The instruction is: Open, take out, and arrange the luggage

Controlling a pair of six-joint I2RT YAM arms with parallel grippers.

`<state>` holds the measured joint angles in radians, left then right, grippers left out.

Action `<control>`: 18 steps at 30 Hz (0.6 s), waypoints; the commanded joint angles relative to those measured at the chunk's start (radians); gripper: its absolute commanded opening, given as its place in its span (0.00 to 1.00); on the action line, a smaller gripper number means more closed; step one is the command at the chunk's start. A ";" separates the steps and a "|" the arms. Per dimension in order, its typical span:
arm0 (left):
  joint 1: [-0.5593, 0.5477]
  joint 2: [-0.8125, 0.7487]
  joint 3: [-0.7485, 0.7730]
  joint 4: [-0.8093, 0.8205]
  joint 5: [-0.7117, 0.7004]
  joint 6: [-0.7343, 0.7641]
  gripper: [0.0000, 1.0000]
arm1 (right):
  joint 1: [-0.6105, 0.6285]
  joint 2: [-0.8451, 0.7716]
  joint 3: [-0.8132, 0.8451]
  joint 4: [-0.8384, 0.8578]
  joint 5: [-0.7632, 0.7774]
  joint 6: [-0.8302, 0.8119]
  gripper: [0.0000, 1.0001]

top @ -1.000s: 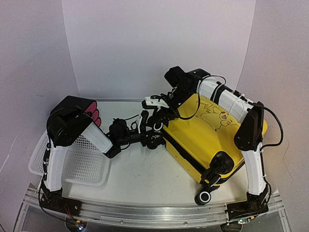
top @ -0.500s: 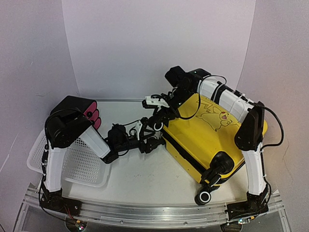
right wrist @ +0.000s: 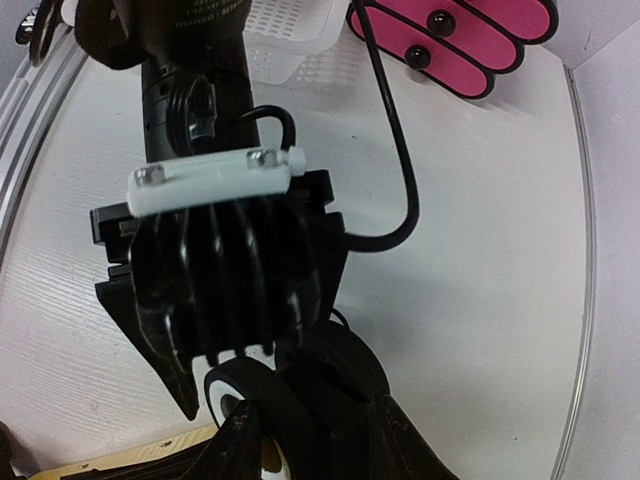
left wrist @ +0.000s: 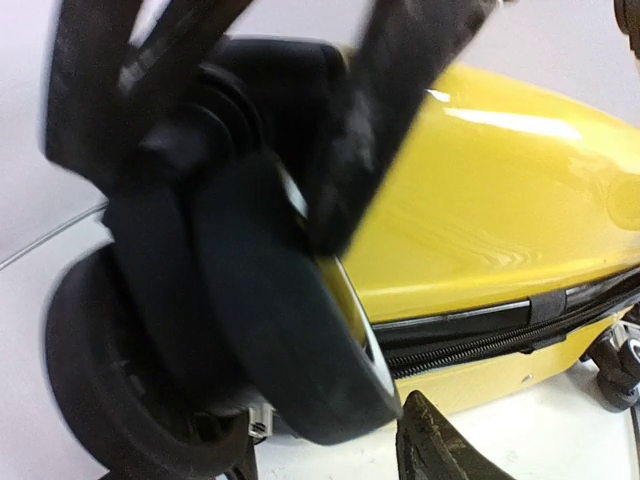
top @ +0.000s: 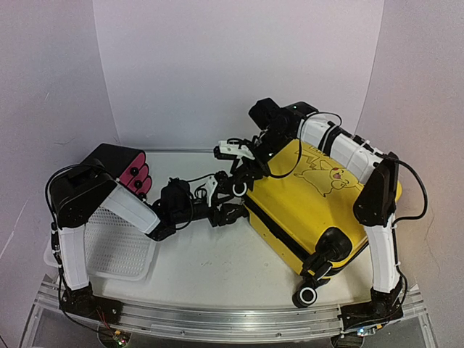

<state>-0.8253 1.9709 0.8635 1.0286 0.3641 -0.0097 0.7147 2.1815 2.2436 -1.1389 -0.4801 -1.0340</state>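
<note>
Left gripper (top: 228, 203) straddles a corner wheel (top: 238, 189) of the luggage (top: 304, 214), grip unclear through the blur, the case flat on the desk (top: 217, 268) just rightward, long axis running far-left to near-right.

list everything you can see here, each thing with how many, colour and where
luggage: one, yellow with black zipper band and cartoon drawing, lying shut on the right of the table
wheels: two clearly seen, black with white hubs, one at the near corner, one at the far left corner
basket: one, white mesh, left edge of the table
case: one, black with pink round ends, at the basket's far end
table: one, white
rail: one, silver metal, near edge
left arm: one, white and black, reaching right
left fingers: black, open around the far-left wheel
right arm: one, white and black, arching over the luggage
right fingers: black, closed on that wheel's mount
</note>
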 commanded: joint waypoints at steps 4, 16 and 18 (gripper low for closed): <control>-0.023 0.025 0.039 -0.065 -0.102 0.045 0.56 | 0.012 -0.049 -0.035 -0.206 -0.069 0.063 0.36; -0.041 0.138 0.172 -0.039 -0.175 -0.010 0.58 | 0.013 -0.049 -0.027 -0.204 -0.087 0.073 0.35; -0.041 0.152 0.180 -0.040 -0.182 -0.022 0.56 | 0.012 -0.049 -0.026 -0.202 -0.091 0.077 0.35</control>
<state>-0.8581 2.0911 0.9829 0.9703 0.2123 -0.0010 0.7273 2.1632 2.2089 -1.3273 -0.5381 -0.9714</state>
